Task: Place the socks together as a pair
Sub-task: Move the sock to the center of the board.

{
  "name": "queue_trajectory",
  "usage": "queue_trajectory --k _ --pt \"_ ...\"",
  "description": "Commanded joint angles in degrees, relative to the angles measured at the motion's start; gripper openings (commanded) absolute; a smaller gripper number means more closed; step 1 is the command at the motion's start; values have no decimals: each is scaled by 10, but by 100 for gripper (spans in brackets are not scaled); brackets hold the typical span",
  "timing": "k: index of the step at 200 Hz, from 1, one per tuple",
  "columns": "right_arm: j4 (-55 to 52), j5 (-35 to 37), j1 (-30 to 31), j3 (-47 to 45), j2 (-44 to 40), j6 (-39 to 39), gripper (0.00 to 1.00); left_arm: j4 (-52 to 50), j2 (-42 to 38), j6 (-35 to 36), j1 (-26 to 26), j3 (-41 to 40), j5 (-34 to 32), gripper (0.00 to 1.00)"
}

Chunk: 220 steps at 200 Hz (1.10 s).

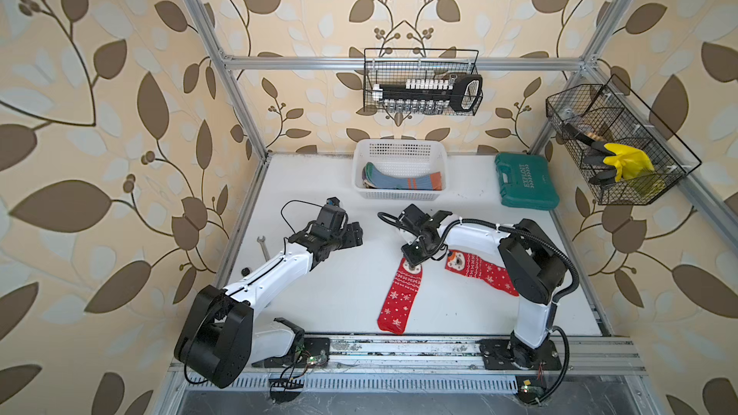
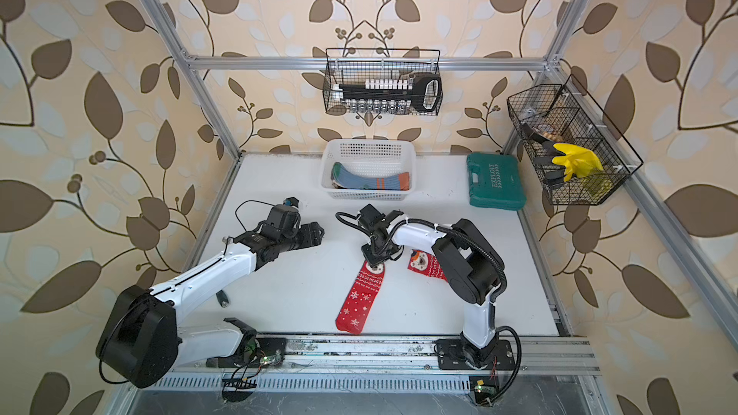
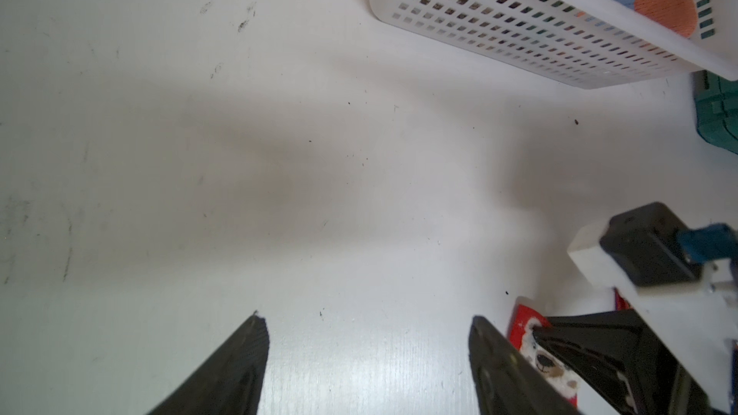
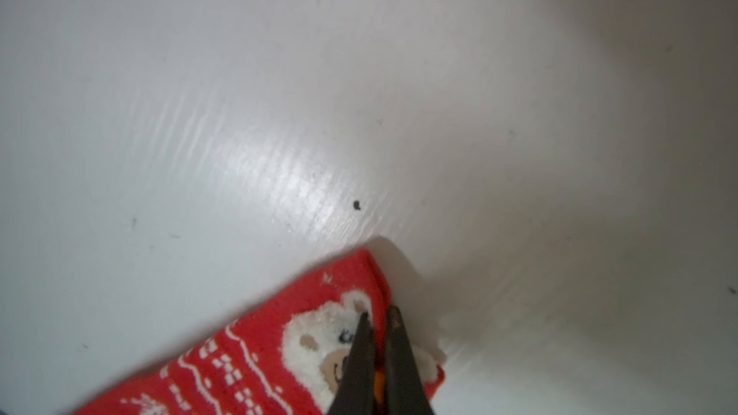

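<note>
Two red snowflake socks lie on the white table in both top views. One red sock (image 1: pixel 399 297) points toward the front edge, and its bear-patterned cuff (image 4: pixel 319 337) is pinched between the fingers of my right gripper (image 4: pixel 379 313), which is shut on it. My right arm partly covers the other red sock (image 1: pixel 479 271), which lies just to the right. My left gripper (image 1: pixel 353 237) hovers open over bare table to the left of the socks, holding nothing (image 3: pixel 367 319). Blue-grey socks with orange cuffs (image 1: pixel 399 183) lie in the white basket (image 1: pixel 399 143).
A green tool case (image 1: pixel 526 181) sits at the back right. A wrench (image 1: pixel 263 247) lies by the left edge. Wire baskets hang on the frame, one with a yellow glove (image 1: pixel 625 163). The white basket's wall (image 3: pixel 519 33) stands beyond my left gripper.
</note>
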Motion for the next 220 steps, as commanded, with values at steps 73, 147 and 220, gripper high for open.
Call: queue_trajectory --k 73,147,220 --pt "204 -103 -236 -87 -55 181 0 0 6 0 -4 12 -3 76" --pt "428 -178 -282 -149 -2 358 0 -8 44 -2 -5 34 15 74" --pt "489 -128 -283 -205 -52 395 14 -4 85 -6 -30 62 36 73"
